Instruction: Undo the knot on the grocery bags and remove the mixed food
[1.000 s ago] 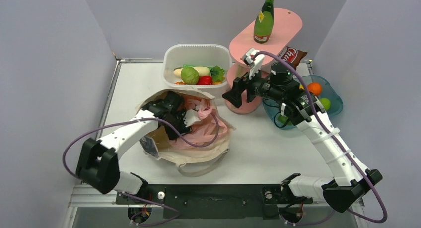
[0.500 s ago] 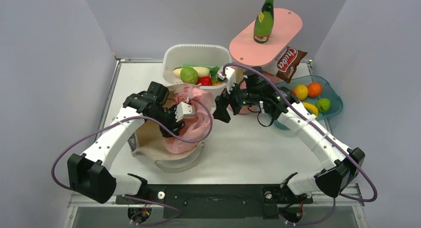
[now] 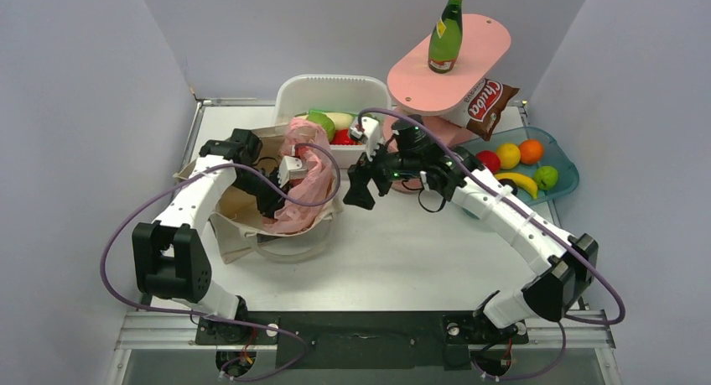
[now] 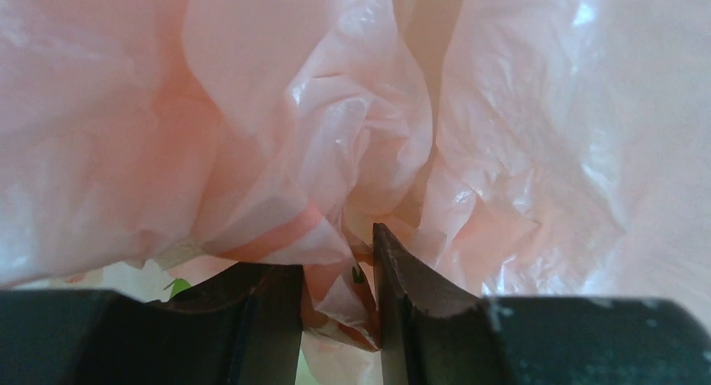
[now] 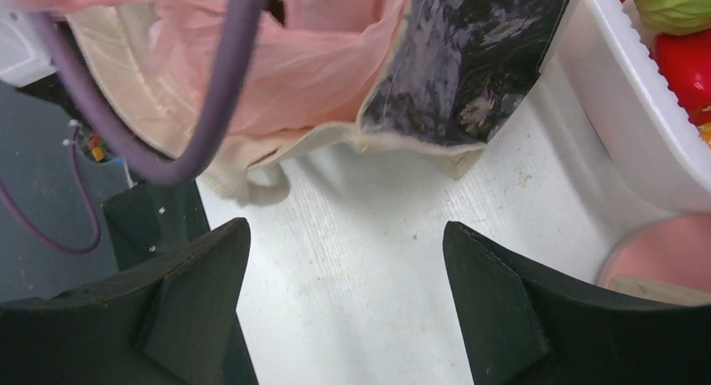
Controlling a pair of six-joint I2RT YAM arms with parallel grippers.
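The thin pink plastic bag [image 3: 308, 160] stands bunched up inside the beige canvas tote [image 3: 239, 210], left of centre. My left gripper [image 3: 281, 192] is pressed into it; in the left wrist view, my left gripper [image 4: 335, 259] is shut on a crumpled fold of the pink plastic [image 4: 335, 133]. My right gripper [image 3: 359, 192] hangs open just right of the bags, over bare table [image 5: 352, 259], facing the tote's dark patch [image 5: 478, 58]. A round green vegetable [image 3: 320, 123] and white radish [image 3: 339, 117] lie in the white tub [image 3: 335, 87]. The green bottle [image 3: 446, 33] stands on the pink stand [image 3: 486, 45], above the crisp packet [image 3: 485, 101].
A blue bowl [image 3: 566, 171] at the right holds an apple, lemon, orange, lime and banana. A red pepper [image 3: 342, 137] lies in the tub. The left arm's purple cable [image 5: 226, 75] loops in front of the bags. Grey walls close in the table on three sides.
The left gripper has pulled the pink bag and the tote up, and its jaws have narrowed on the plastic. The right gripper has swung left toward the bags.
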